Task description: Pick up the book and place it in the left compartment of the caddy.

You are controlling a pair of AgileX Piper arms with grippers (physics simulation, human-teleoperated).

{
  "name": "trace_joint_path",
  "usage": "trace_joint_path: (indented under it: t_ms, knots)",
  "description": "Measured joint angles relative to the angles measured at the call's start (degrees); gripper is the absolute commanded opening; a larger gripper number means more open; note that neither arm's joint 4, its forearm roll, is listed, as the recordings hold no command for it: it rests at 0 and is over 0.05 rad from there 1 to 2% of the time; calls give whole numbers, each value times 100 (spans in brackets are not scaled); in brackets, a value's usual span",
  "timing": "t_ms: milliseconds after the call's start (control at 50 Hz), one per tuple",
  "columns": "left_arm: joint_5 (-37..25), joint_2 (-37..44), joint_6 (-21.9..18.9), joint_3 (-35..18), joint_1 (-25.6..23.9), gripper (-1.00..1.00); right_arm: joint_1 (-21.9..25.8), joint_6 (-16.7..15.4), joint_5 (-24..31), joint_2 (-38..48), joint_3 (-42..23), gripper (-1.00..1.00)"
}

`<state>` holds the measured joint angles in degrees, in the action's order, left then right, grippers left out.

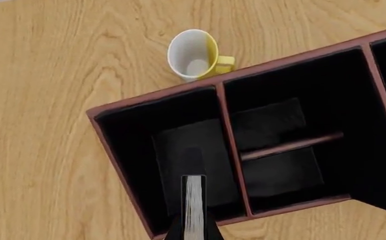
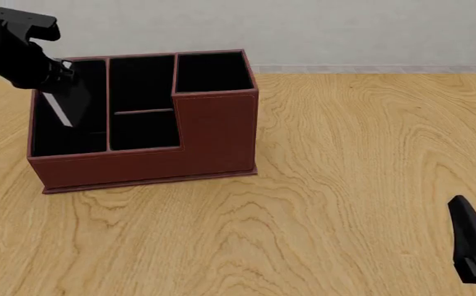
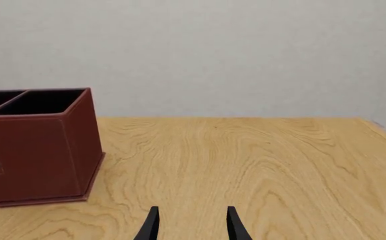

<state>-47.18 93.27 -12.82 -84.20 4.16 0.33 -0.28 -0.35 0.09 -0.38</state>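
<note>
Left tool (image 2: 57, 77) clamped on the book (image 2: 67, 106), tilted over the left compartment (image 2: 65, 132) at the caddy (image 2: 213, 132) nine o'clock end. Could snag the divider if released crooked. Right tool (image 3: 191, 225) parted, idle above the tabletop (image 2: 361, 185).

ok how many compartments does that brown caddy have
4: the long left compartment under the held book, two small middle sections, back and front, and the tall right section.
</note>
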Motion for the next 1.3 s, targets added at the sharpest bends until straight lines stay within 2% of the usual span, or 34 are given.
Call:
trace_joint_path:
  t_ms: [1300]
  knots:
    - [666,438,-45,345,19,-100,45,-57,-12,-4,5,100]
